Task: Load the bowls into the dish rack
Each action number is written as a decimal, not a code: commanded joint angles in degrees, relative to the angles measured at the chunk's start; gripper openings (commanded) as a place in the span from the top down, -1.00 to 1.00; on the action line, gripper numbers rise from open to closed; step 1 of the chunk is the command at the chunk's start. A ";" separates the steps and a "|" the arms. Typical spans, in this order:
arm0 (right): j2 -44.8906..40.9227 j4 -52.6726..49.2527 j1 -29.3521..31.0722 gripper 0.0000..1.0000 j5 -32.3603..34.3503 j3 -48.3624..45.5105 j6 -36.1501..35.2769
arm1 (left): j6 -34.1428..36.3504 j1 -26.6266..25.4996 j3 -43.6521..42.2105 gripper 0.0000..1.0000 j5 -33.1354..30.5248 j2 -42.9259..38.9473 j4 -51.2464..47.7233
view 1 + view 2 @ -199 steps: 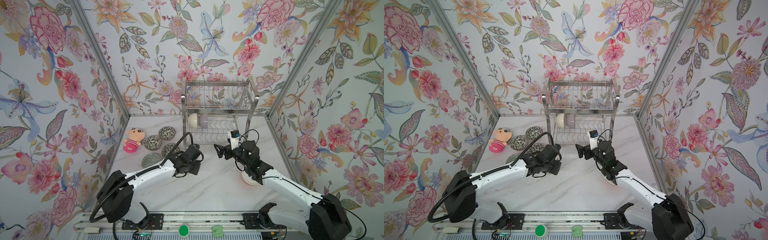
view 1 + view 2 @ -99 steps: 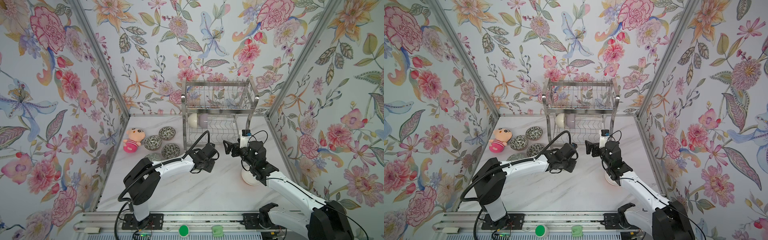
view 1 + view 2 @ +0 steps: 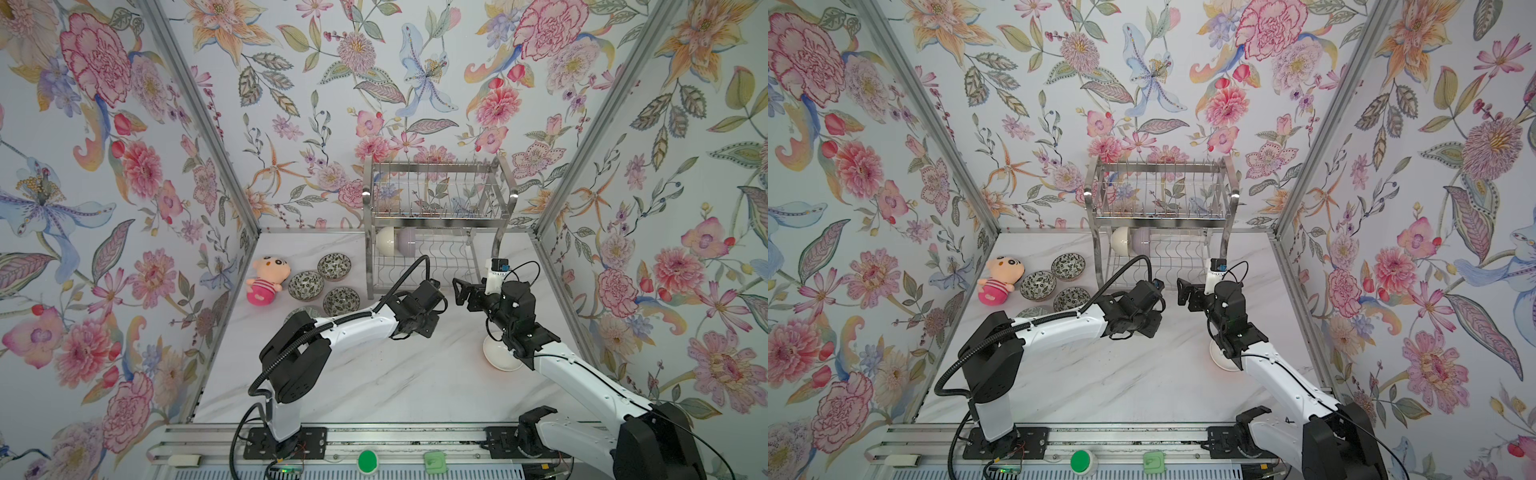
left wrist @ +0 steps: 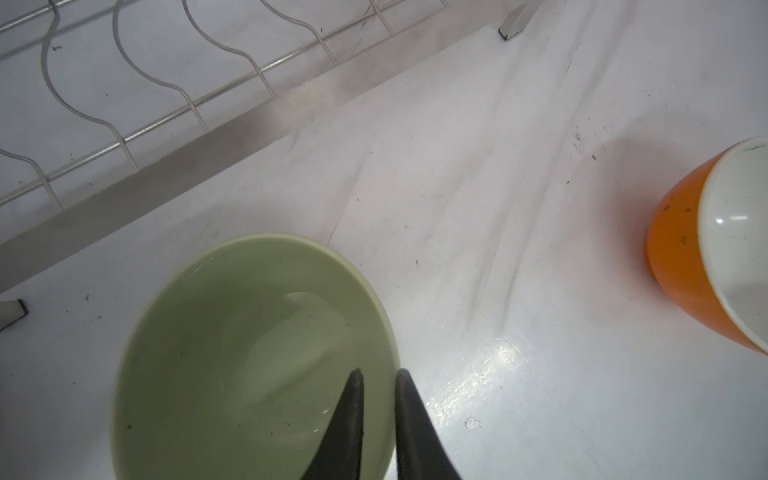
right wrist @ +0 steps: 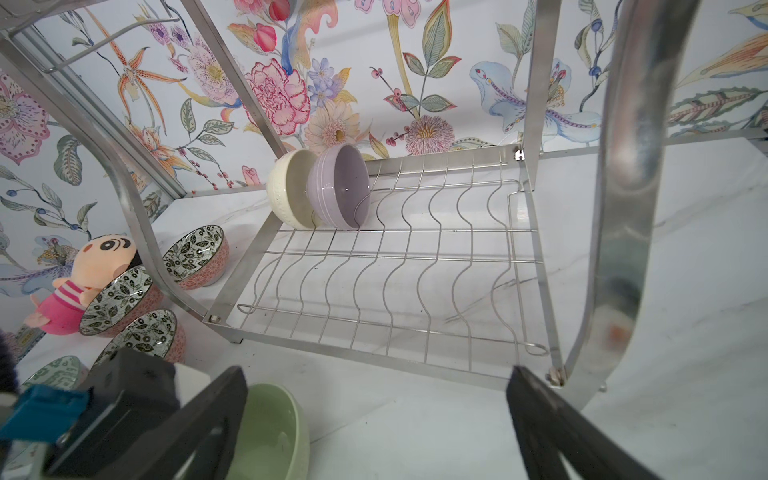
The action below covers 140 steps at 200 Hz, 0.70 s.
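Both top views are bright and evenly lit from above, with only faint, soft-edged shadows under the arms on the table (image 3: 374, 386). Wide-angle distortion bows the wall posts outward toward the picture edges. In the left wrist view, a patch of glare shines on the table beside the green bowl (image 4: 249, 353). An orange tint spills onto the surface next to the orange bowl (image 4: 685, 257), and the left pincer (image 4: 378, 376) is dark and blurred. In the right wrist view, the right pincer (image 5: 376, 374) and the near leg of the dish rack (image 5: 623, 187) are out of focus, the leg smeared with reflections. The lilac bowl (image 5: 345, 187) carries small pinpoint highlights.
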 commanded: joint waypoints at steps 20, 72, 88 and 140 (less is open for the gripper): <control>-0.04 -0.12 -0.27 -0.98 0.22 -1.10 1.00 | 0.81 0.79 1.48 0.58 -0.35 0.97 0.97; 0.28 0.10 -0.28 -0.98 0.07 -1.13 1.14 | 1.45 2.67 0.75 0.37 -2.03 -3.62 0.79; 0.41 0.10 -0.33 -0.99 -0.04 -1.08 1.15 | 1.80 3.90 -0.42 0.30 -2.84 -6.55 0.76; 2.85 0.62 0.28 -0.98 -1.03 -0.55 0.86 | 1.28 11.96 -11.86 0.07 1.67 -22.14 6.11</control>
